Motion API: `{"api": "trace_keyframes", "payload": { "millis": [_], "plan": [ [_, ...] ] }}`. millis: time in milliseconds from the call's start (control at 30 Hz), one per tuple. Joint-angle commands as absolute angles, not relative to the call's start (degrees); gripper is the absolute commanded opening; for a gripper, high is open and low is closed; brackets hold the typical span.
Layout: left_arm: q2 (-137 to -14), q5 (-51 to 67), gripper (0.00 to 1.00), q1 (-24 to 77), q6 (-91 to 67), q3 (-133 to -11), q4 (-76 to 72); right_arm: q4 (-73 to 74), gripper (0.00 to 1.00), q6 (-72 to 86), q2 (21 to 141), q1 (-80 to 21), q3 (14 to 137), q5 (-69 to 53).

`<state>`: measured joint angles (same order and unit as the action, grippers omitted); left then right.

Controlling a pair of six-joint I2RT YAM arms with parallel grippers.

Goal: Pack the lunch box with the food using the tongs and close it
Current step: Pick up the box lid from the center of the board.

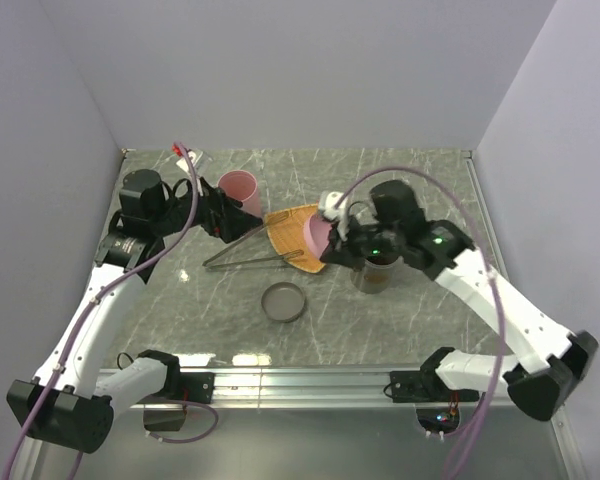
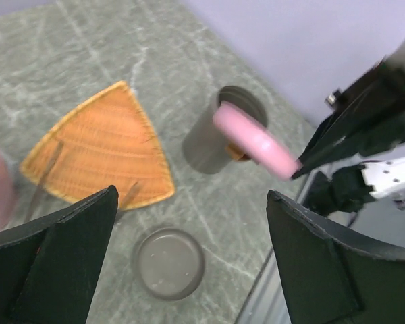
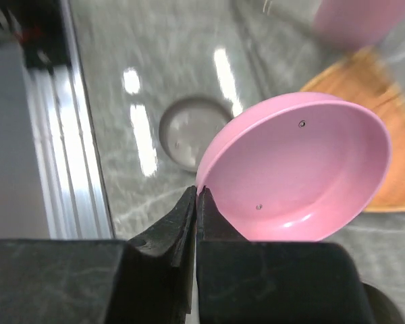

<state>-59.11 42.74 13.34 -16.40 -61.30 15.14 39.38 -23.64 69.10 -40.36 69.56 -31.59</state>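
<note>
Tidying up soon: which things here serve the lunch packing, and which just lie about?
In use: grey container, pink lid in the right gripper, tongs, grey lid.
Idle, it seems: bare orange plate, pink cup.

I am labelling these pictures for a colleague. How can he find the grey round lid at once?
Find the orange woven triangular plate in the middle of the grey marbled table. Just in front of it, toward the arm bases, the flat grey round lid lies alone. Unlike the pink round lid pinched in the right claw, it is grey and nothing touches it.
</note>
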Motion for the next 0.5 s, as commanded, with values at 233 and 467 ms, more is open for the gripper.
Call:
{"api": "trace_keyframes", "payload": {
  "millis": [233, 467],
  "plan": [
    [-50.9, 53.8, 0.97, 13.0, -15.9, -62.7, 2.6, 32.7, 0.0, -10.5, 61.2, -32.8, 78.1, -54.6],
    [-49.0, 62.1, 0.95, 13.3, -46.6, -54.2, -30.2, -5.3, 0.0, 9.0, 51.2, -32.7, 64.7, -52.0]
  ]
}}
